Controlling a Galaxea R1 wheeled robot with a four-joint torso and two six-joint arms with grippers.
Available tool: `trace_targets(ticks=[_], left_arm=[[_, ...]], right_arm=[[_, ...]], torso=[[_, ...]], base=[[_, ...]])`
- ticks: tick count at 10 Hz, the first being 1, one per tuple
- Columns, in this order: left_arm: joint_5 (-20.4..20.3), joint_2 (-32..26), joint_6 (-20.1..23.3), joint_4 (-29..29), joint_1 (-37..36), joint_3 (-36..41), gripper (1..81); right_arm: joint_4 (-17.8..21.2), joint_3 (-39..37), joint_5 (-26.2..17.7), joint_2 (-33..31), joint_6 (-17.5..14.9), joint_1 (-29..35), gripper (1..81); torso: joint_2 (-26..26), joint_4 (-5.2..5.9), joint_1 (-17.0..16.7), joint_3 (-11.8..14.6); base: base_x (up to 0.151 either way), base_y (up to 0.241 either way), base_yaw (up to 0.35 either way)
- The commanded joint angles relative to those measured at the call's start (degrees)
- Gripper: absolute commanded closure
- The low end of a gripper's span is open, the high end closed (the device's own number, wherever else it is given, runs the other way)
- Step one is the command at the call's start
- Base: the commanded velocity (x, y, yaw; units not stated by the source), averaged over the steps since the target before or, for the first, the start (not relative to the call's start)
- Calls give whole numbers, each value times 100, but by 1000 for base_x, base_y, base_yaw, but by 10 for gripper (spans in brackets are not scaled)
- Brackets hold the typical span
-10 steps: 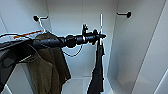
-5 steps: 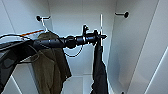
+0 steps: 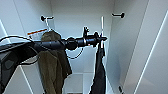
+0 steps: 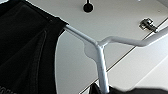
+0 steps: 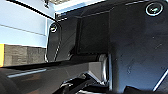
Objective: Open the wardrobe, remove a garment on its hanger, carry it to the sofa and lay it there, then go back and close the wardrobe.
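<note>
Since a second ago your left arm has carried the black garment [image 3: 99, 71] slightly toward the right of the head view and it now hangs a little lower; the camera has moved back from the wardrobe.

You are looking into the open tall white wardrobe [image 3: 75, 22], its pale inner walls and back panel around the arm. Your left arm reaches in from the left of the head view, and the left gripper [image 3: 102, 39] sits at the top of the thin white hanger [image 3: 102, 25], whose straight neck rises just above the gripper. The fingers are closed on the hanger. The black garment droops straight down from the gripper, narrow and folded on itself, clear of the wardrobe's back panel.

In the left wrist view you see the white hanger [image 4: 100, 50] from close by: its neck, the flat junction and both shoulder arms, with the black garment [image 4: 25, 50] draped over one arm and the other arm bare. A small silver hinge [image 4: 147, 24] and a round black peg [image 4: 88, 7] sit on the white panel behind.

To the left, an olive-brown fuzzy jacket [image 3: 53, 65] hangs on its own white hanger from a black wall hook [image 3: 46, 18]. A second black hook [image 3: 118, 15] is on the right wall.
</note>
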Motion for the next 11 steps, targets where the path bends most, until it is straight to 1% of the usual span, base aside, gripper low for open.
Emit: trace_targets(ticks=[1, 11], left_arm=[[-274, 13, 87, 143, -981, 12, 811], [-318, 4, 166, 135, -770, 136, 811]], right_arm=[[9, 47, -280, 29, -29, 211, 10], [9, 30, -288, 38, -38, 202, 10]], torso=[[0, 0, 0, 0], [0, 0, -2, 0]], base=[[-125, 0, 0], [-132, 0, 0]])
